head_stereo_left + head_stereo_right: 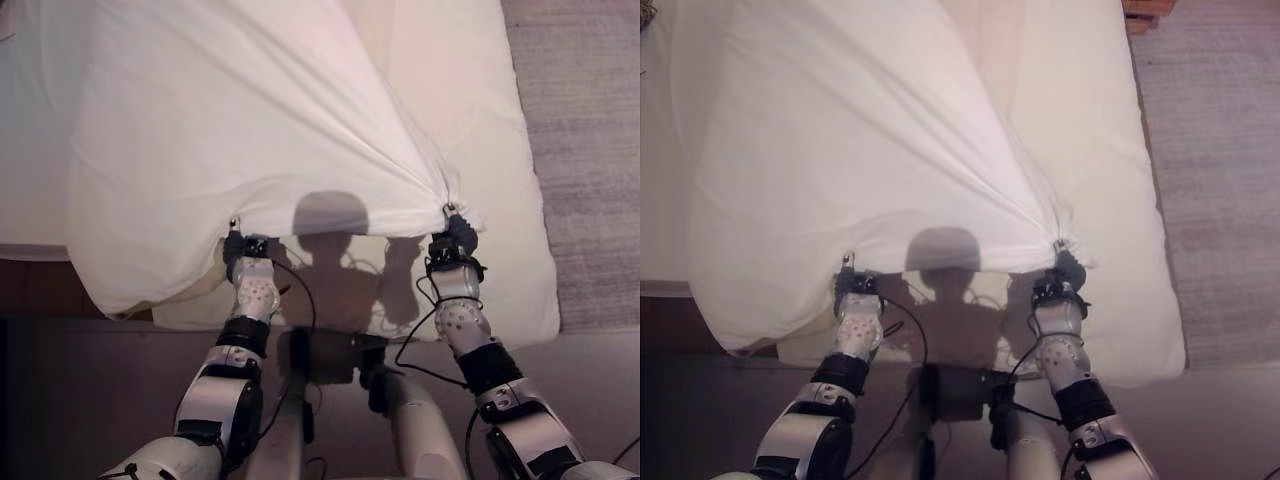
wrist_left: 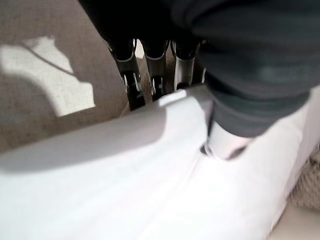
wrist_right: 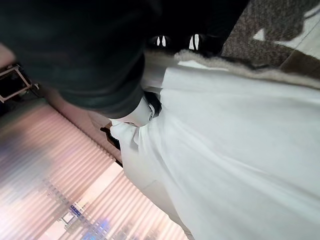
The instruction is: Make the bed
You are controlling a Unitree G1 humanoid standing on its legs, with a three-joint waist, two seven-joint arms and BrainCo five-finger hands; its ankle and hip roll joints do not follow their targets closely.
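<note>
The two eye views look steeply down from the robot's head onto the near end of the bed (image 1: 500, 130) — the same scene from places slightly apart, both taking in the white sheet (image 1: 230, 120), both arms and a strip of grey carpet (image 1: 590, 150) on the right. Each wrist view sits very close behind its own hand, facing along it — sheet fabric (image 2: 125, 190) just past the dark cover

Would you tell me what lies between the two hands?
The white sheet's held edge spans from left hand to right hand, over the mattress, in the left eye view.
</note>
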